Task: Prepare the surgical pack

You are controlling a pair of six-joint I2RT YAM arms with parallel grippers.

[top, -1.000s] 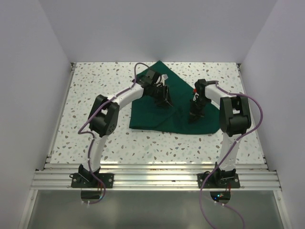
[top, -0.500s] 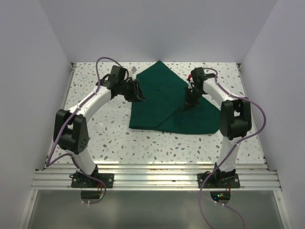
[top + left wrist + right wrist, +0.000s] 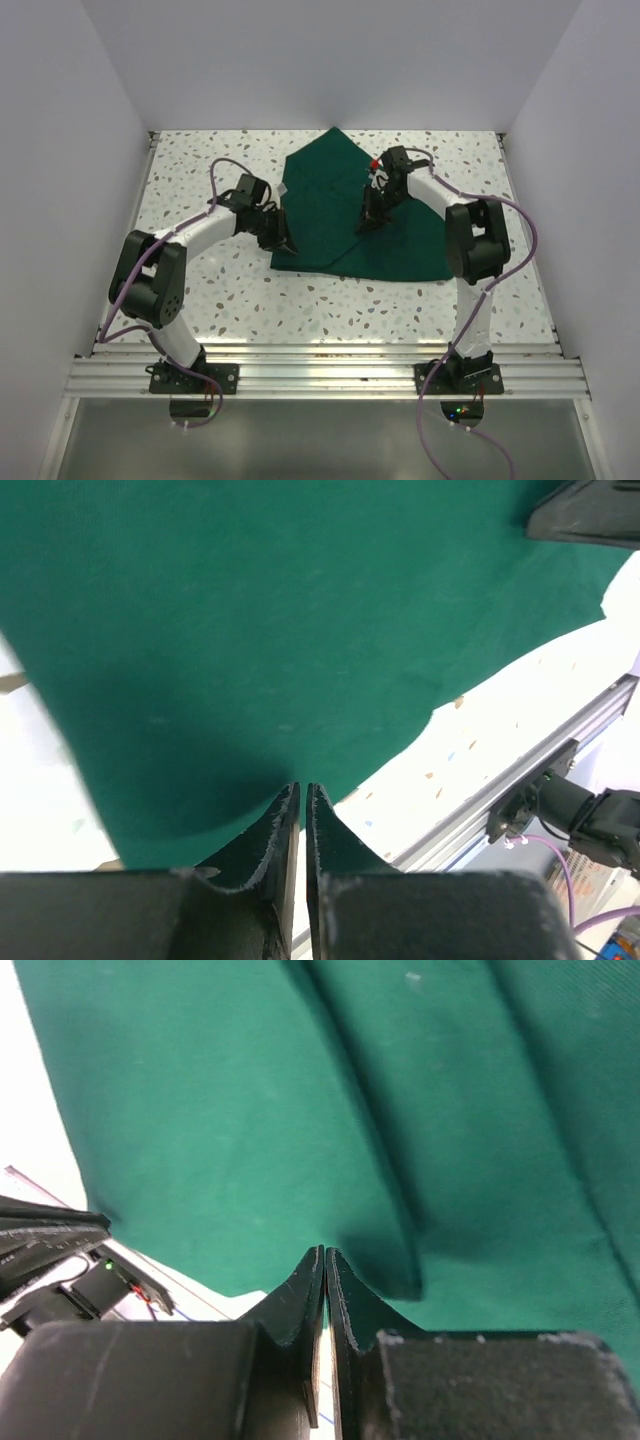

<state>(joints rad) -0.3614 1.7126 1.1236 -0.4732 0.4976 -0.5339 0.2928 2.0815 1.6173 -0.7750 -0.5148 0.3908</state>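
Observation:
The surgical pack shows only as a dark green drape (image 3: pixel 330 205), partly folded, lying at the back centre of the speckled table (image 3: pixel 200 290). My left gripper (image 3: pixel 284 243) sits low at the drape's left front edge. In the left wrist view the drape (image 3: pixel 250 630) fills the frame, and the left gripper (image 3: pixel 302 786) has its jaws closed on nothing, above the cloth's edge. My right gripper (image 3: pixel 366 224) rests on the middle of the drape, beside a fold line. In the right wrist view it (image 3: pixel 325 1251) is shut with nothing seen between its jaws, on the drape (image 3: pixel 220 1110).
White walls close the table in on three sides. An aluminium rail (image 3: pixel 320 365) runs along the near edge, with both arm bases mounted on it. Part of the right arm (image 3: pixel 590 515) shows at the top right of the left wrist view.
My left arm swung from the drape's upper left down to its left front edge, and its jaws closed. My right gripper slid leftward across the drape, staying shut.

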